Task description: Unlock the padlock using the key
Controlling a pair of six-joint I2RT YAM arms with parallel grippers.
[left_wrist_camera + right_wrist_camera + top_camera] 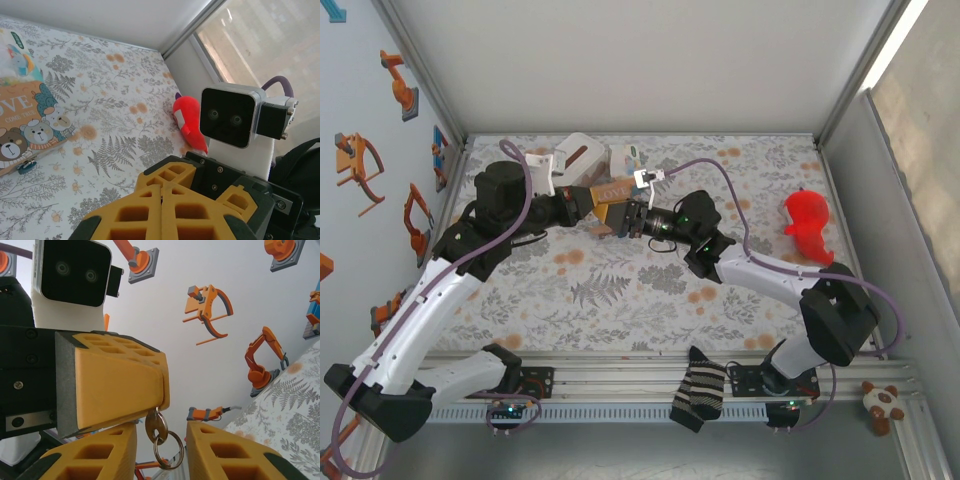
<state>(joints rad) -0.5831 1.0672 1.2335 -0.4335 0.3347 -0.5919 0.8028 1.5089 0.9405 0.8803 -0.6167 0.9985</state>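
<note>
The left hand (161,392), its yellow fingers pressed together, is clamped on a small brass-coloured key (156,425). Only the key's head and a silver split ring (168,450) hang out below the tips. The right hand (161,442) faces it with fingers apart, one on either side of that ring and, as far as I can tell, not touching it. The key thus sits directly between the right fingers, its long axis running up into the left grip. The tiny blue-black padlock (25,167) lies apart from both hands, at the near edge of the brown bear-printed "LOVE" box (30,120) on the floral desk (125,150). The right hand looks the nearer to it. The right wrist view gives how the key hangs, and the left wrist view gives where the padlock lies. From the top, the two hands meet just in front of the box.
</note>
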